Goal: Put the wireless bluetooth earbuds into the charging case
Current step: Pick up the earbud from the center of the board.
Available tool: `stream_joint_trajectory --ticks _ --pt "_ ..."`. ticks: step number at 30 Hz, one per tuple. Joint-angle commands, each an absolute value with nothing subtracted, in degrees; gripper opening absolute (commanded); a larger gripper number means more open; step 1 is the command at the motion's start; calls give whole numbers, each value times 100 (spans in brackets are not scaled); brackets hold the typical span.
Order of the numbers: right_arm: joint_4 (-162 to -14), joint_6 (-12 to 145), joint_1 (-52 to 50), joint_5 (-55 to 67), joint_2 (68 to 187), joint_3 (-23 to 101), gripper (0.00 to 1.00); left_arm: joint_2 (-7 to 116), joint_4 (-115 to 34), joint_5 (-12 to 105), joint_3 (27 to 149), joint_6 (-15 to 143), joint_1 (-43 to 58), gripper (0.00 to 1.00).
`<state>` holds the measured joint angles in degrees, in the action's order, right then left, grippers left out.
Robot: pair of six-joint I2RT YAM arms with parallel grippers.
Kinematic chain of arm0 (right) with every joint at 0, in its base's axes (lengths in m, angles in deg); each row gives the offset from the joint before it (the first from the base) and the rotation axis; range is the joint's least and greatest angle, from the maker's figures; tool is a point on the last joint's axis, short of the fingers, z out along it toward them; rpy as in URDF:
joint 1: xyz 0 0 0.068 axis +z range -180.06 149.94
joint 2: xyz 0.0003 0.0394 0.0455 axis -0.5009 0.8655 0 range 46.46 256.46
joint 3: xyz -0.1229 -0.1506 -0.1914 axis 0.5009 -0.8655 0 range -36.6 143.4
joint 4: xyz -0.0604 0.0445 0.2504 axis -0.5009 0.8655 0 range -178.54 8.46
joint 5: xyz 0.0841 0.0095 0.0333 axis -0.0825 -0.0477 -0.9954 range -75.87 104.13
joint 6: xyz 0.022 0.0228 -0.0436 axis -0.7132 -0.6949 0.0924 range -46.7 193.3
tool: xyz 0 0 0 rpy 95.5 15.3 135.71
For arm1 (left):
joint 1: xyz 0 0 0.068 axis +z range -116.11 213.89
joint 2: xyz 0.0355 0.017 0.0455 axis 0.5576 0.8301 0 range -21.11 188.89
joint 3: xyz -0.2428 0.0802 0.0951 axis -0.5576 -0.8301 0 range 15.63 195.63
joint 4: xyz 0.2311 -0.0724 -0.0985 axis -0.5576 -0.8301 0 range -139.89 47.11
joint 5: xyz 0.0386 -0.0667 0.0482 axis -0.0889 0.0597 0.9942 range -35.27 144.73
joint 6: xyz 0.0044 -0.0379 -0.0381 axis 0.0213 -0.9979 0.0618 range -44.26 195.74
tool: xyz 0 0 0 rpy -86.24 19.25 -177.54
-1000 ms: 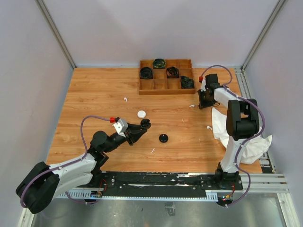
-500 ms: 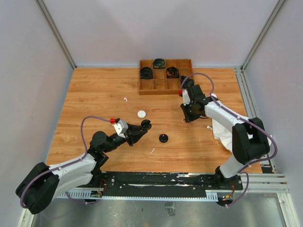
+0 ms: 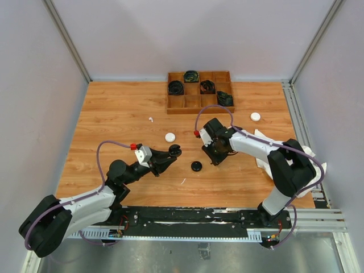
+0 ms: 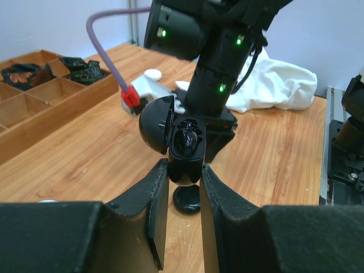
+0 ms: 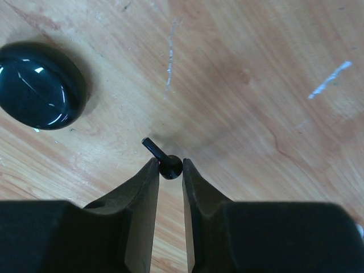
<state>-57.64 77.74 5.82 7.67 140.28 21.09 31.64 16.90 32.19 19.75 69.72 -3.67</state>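
- Gripped an open black charging case (image 4: 183, 149) in the left end effector (image 4: 182, 170) — fingers pressed against its lower body, hinged lid swung out to the left in the wrist view.
- Held that case clear of the worktop (image 3: 114, 114), up and to the left of a closed black case (image 3: 197, 166) lying flat on the wood.
- Saw something dark and glossy seated in the open well; could not tell whether it was an earbud.
- Pinched a black earbud (image 5: 164, 158) in the right end effector (image 5: 169, 168) — fingers shut on its round head, stem poking out past the tips.
- Hung that earbud low over the worktop, just right of the closed black case and near the open one; could not tell whether it touched the wood.
- Noted a white case (image 3: 170, 137) behind the left end effector, a second white case (image 3: 255, 116) near the white cloth (image 3: 304, 173), and a white earbud (image 3: 151, 120) farther back.
- Noted a wooden tray (image 3: 199, 108) at the far edge, with bundled dark cloths in several compartments.
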Motion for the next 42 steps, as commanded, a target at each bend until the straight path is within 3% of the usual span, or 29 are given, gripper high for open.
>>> stream_joint_trajectory --ticks 1,10,24,32,42 --pt "-5456 8027 800 988 14289 2081 24 3138 2265 3226 1907 6886 -340 0" --pt "-5269 8073 852 1488 14423 2149 36 2840 2183 3178 1870 6796 -340 0" --pt "-5291 7647 843 2619 14170 2357 39 2884 2159 3184 1931 6823 -338 0" --pt "-5276 6888 837 1551 13283 2346 43 3242 2153 3053 1999 6883 -343 0" --pt "-4617 7219 791 1063 14200 2891 42 3377 2186 2980 1992 6870 -344 0"
